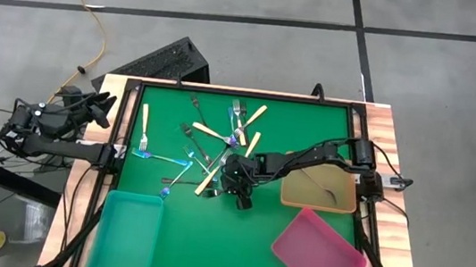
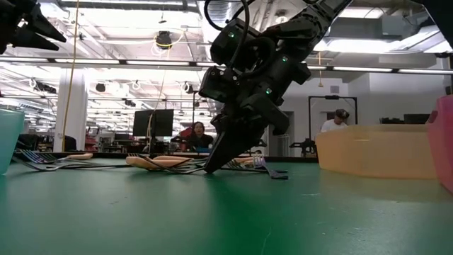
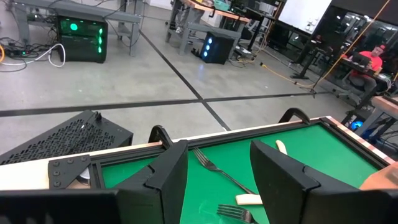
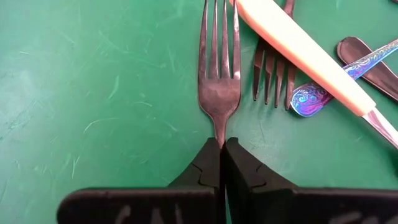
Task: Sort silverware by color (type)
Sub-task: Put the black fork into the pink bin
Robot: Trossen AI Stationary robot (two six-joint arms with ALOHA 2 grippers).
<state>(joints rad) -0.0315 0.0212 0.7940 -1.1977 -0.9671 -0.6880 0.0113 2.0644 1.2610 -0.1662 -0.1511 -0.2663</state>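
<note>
A scatter of silverware [image 1: 219, 140] lies on the green mat: cream-handled, dark metal and iridescent blue forks. My right gripper [image 1: 234, 180] is down at the near side of the pile, shut on a dark fork [image 4: 219, 93] that lies flat with its tines pointing away from the fingers. Beside it lie another dark fork [image 4: 273, 81], a cream-handled piece [image 4: 305, 53] and a blue handle end [image 4: 311, 99]. My left gripper [image 3: 217, 186] hangs open above the table's far left corner, touching nothing. My right gripper pinches the dark fork's neck [image 4: 221, 132], just behind the head, between its two fingers. The fingers [image 2: 218, 157] slant down from the table's right side and lie along the fork. The handle is hidden under them. The fork's head rests flat on the mat.
A teal tray [image 1: 128, 233] sits at the near left, a pink tray [image 1: 318, 255] at the near right, and a tan tray [image 1: 320, 190] under my right arm holds a dark piece. Bare green mat lies between the pile and the near edge.
</note>
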